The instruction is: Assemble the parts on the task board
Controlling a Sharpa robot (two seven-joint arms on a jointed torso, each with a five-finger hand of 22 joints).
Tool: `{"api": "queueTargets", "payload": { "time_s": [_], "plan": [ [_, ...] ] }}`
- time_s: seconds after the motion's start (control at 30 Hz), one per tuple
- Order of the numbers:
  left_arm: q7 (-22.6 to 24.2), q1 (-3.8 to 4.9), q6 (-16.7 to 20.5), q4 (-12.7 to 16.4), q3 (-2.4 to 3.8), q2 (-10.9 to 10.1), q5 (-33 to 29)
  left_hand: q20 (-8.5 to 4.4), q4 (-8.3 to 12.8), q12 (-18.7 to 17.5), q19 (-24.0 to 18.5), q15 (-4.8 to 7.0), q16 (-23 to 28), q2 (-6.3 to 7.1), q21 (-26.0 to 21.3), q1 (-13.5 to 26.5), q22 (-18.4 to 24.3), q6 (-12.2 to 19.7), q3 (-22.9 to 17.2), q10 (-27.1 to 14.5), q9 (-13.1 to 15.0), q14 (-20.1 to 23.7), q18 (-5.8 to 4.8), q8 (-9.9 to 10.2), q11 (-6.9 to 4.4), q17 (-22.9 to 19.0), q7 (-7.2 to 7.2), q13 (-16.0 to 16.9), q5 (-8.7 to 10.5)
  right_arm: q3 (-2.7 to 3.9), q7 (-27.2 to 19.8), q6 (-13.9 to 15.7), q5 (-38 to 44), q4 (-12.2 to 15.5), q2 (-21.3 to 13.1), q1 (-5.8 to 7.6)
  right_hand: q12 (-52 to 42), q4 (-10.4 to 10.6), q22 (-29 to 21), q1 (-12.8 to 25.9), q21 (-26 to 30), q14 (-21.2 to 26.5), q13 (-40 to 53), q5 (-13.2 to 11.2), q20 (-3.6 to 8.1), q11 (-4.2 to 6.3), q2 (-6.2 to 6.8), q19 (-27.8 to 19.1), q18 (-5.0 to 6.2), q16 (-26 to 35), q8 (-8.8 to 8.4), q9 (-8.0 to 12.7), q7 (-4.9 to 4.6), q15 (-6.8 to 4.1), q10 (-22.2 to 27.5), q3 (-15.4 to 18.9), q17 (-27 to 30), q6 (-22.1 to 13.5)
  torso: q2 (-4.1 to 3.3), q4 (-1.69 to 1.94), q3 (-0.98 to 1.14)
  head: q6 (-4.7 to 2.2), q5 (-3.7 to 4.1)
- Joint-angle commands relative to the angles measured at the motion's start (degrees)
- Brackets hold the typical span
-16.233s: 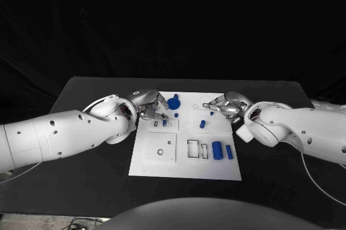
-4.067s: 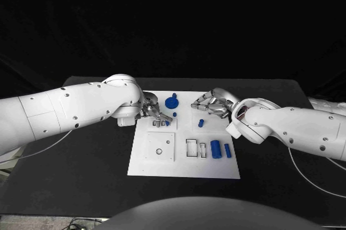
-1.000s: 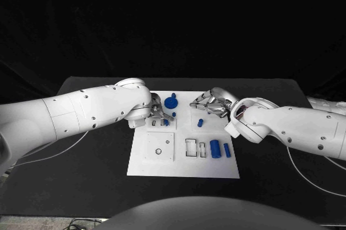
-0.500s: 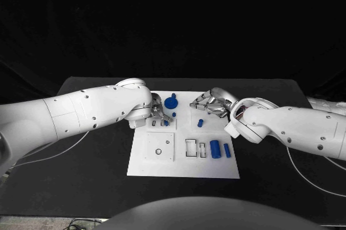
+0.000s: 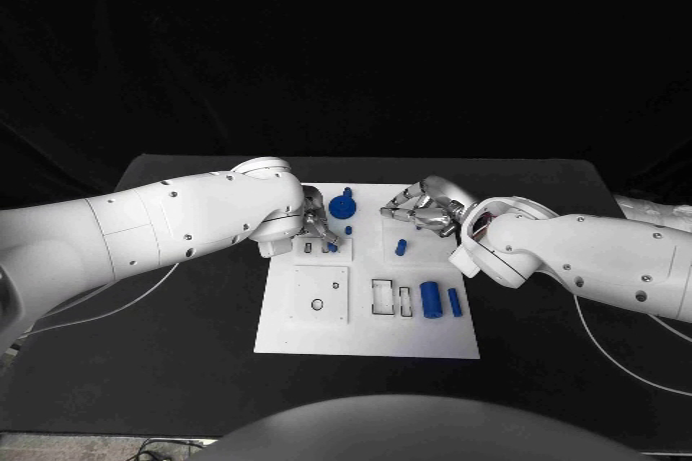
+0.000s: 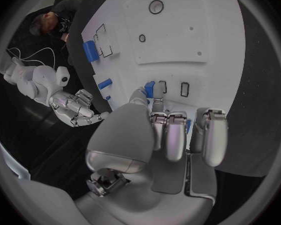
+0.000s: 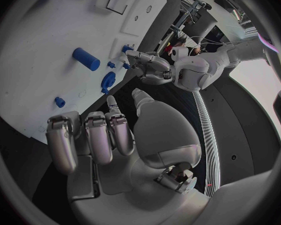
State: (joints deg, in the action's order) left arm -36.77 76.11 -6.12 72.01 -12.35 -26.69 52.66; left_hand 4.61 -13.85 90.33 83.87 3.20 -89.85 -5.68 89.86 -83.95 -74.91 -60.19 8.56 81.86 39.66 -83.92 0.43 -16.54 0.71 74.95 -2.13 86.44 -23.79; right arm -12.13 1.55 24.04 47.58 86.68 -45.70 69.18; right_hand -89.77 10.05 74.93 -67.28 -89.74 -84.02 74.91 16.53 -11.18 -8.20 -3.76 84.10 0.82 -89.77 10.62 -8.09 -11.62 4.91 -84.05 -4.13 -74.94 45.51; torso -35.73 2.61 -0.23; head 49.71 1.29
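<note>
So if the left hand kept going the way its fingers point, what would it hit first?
Probably the small blue part standing by the rectangular slots on the white task board; the left hand already has its fingertips right at it, though depth is unclear.

light: overhead, glaring off the white task board point(image 5: 368, 321) | surroundings: fading to black | wrist views: bending straight edges, darkening at rims

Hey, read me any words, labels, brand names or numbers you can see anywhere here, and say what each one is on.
None: no readable text in any view.
The task board carries only slot outlines and holes, no lettering.
The blue parts are plain.
The left hand and the right hand bear no legible marking.
</note>
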Motion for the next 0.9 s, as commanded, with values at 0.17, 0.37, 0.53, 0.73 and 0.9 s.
{"api": "queueTargets", "payload": {
  "time_s": [0.17, 0.37, 0.53, 0.73, 0.9],
  "plan": [
    [1.11, 0.04, 1.56, 1.07, 0.04, -1.17, 0.12, -0.31, -0.70, -0.33, 6.13, 0.41, -0.15, -1.62, 0.14, -1.79, -15.09, -0.53, -0.46, 8.14, 0.33, -6.08, -0.43, -0.23, -2.16, 15.05, 0.37, 3.56, -0.15, 0.01, 0.04, -0.44, 0.56, -0.20, 0.01, -0.19, -0.23, 0.28, 15.07, 0.45, -0.26, -5.98, 15.09, 0.13, -0.43, -0.41, 0.09, 5.90, -0.82, -0.23, 0.20, -0.09, -0.87, 0.54, -5.95, -0.01, -15.06, 0.34, 0.03, 0.01, 0.04, 0.00, 0.05],
    [0.72, 1.17, 1.61, 2.83, 0.13, -3.17, 0.43, -0.29, -0.80, -0.33, 6.13, 0.42, -0.15, -1.53, 0.14, -1.84, -15.09, -0.60, -0.58, 8.14, 0.36, -6.08, -0.43, -0.22, -2.17, 15.05, 0.40, 3.56, -0.13, 0.00, 0.02, -0.34, 0.55, -0.55, 0.06, -0.44, -0.23, 0.28, 15.07, 0.45, -0.26, -5.98, 15.09, 0.13, -0.43, -0.41, 0.09, 5.90, -0.82, -0.23, 0.20, -0.09, -0.87, 0.54, -5.95, -0.01, -15.06, 0.34, 0.10, 0.07, 0.06, 0.05, 0.15],
    [-0.22, 2.60, 0.53, 4.26, 0.14, -4.81, 0.41, -0.23, -1.10, -0.33, 6.13, 0.47, -0.15, -1.38, 0.14, -1.94, -15.09, -0.83, -0.88, 8.14, 0.44, -6.08, -0.43, -0.22, -2.20, 15.05, 0.44, 3.56, -0.09, 0.00, -0.07, -0.07, 0.52, -0.70, 0.12, -0.51, -0.23, 0.28, 15.07, 0.45, -0.26, -5.98, 15.09, 0.13, -0.43, -0.41, 0.09, 5.90, -0.82, -0.23, 0.20, -0.09, -0.87, 0.54, -5.95, -0.01, -15.06, 0.34, 0.07, 0.03, 0.06, 0.02, 0.06],
    [-1.43, 3.35, -1.41, 4.87, 0.13, -5.77, 0.10, -0.18, -1.43, -0.33, 6.13, 0.50, -0.15, -1.30, 0.14, -1.94, -15.09, -0.96, -1.10, 8.14, 0.48, -6.08, -0.43, -0.18, -2.21, 15.05, 0.45, 3.56, -0.07, 0.00, -0.11, 0.00, 0.50, -0.81, 0.22, -0.55, -0.23, 0.28, 15.07, 0.48, -0.26, -5.98, 15.09, 0.29, -0.46, -0.44, 0.10, 5.90, -0.82, -0.23, 0.25, -0.10, -0.91, 0.57, -5.95, -0.03, -15.06, 0.35, 0.01, 0.05, 0.01, -0.09, 0.09],
    [-2.54, 3.49, -3.84, 4.54, 0.08, -5.59, -0.17, -0.11, -1.88, -0.33, 6.13, 0.53, -0.15, -1.23, 0.14, -1.94, -15.09, -1.01, -1.39, 8.14, 0.50, -6.08, -0.43, -0.05, -2.21, 15.05, 0.43, 3.56, -0.03, 0.00, -0.14, 0.02, 0.48, -0.78, 0.32, -0.56, -0.23, 0.28, 15.07, 0.48, -0.26, -5.98, 15.09, 0.29, -0.46, -0.44, 0.10, 5.90, -0.82, -0.23, 0.25, -0.10, -0.91, 0.57, -5.95, -0.03, -15.06, 0.35, -0.04, -0.05, -0.03, 0.00, -0.03]
  ]
}}
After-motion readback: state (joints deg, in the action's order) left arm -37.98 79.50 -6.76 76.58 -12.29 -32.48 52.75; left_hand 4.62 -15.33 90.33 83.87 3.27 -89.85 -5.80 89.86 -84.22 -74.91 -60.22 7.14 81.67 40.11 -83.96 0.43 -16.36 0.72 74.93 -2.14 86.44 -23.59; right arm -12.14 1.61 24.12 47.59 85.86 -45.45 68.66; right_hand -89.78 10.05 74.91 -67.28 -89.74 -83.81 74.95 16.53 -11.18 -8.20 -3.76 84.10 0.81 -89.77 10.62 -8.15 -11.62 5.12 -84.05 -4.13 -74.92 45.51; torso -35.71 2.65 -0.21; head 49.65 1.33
